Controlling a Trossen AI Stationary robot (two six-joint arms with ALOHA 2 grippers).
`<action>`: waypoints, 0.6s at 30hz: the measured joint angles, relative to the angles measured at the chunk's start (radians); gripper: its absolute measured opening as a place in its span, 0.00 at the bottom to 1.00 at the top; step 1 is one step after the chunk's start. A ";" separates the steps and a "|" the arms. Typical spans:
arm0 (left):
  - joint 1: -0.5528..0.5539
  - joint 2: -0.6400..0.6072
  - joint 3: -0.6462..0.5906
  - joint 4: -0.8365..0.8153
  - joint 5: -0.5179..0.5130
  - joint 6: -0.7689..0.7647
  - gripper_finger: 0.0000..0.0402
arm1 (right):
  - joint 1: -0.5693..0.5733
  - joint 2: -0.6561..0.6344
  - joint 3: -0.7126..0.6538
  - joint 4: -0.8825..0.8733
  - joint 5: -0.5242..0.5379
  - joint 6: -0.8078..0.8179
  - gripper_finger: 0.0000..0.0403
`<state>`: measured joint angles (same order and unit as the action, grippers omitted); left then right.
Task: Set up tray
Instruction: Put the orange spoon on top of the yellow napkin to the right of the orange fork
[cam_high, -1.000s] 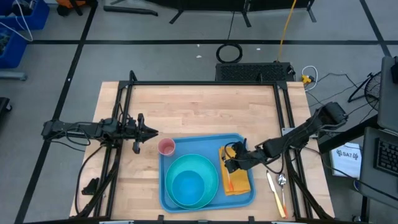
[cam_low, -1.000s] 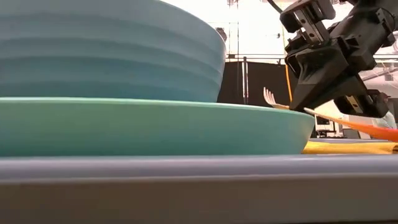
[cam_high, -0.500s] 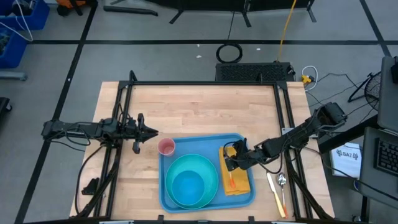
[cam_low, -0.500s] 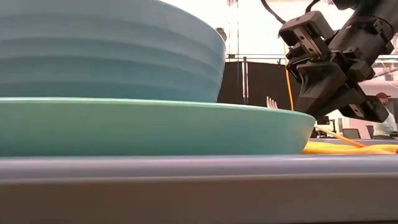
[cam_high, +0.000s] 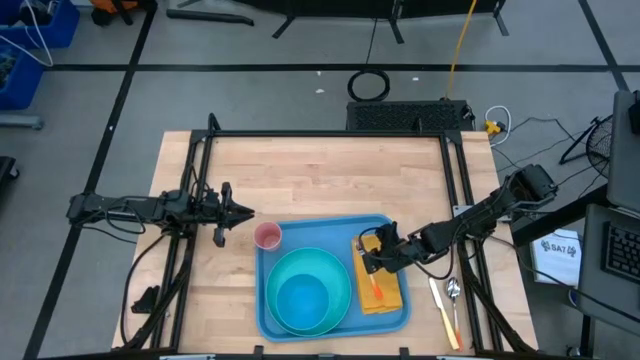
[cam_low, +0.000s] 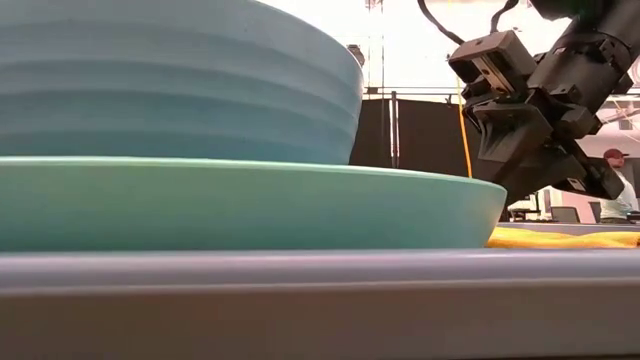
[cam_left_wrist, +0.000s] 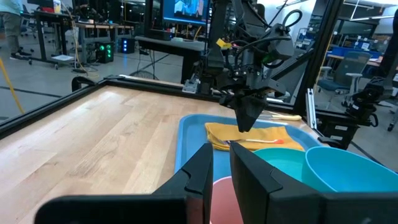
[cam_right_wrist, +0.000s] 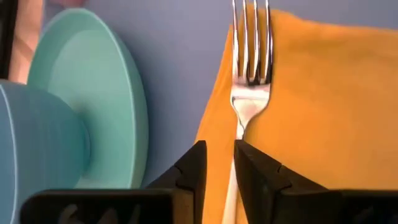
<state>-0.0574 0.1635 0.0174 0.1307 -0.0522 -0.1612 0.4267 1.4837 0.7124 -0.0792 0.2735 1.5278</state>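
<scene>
hovering w/ jaws slightly apart over fork (cam_right_wrist: 250, 81) on napkin (cam_high: 381, 287) near tray (cam_high: 330, 224) edge, right gripper (cam_high: 366, 258); left jaws unclear.

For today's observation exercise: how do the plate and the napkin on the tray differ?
The plate is round and turquoise; the napkin is rectangular and yellow-orange. The plate is larger and carries a blue bowl; the smaller napkin carries a fork. The plate is rigid with a raised rim; the napkin lies flat, soft. Both rest on the blue tray.

one tray (cam_high: 300, 227), plate (cam_high: 340, 290), bowl (cam_high: 303, 300), cup (cam_high: 267, 236), napkin (cam_high: 388, 292), fork (cam_right_wrist: 250, 68)
</scene>
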 joint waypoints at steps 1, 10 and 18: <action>0.000 0.000 0.000 0.000 0.000 0.000 0.14 | 0.000 0.000 0.000 0.000 0.013 0.000 0.19; 0.000 0.000 0.000 0.000 0.000 0.000 0.14 | 0.049 -0.063 0.000 0.135 0.014 -0.054 0.21; 0.000 0.000 0.000 0.000 0.000 0.000 0.14 | 0.261 -0.160 0.001 0.031 0.005 0.283 0.13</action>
<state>-0.0577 0.1635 0.0174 0.1310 -0.0523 -0.1612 0.6876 1.3238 0.7132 -0.0479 0.2784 1.8105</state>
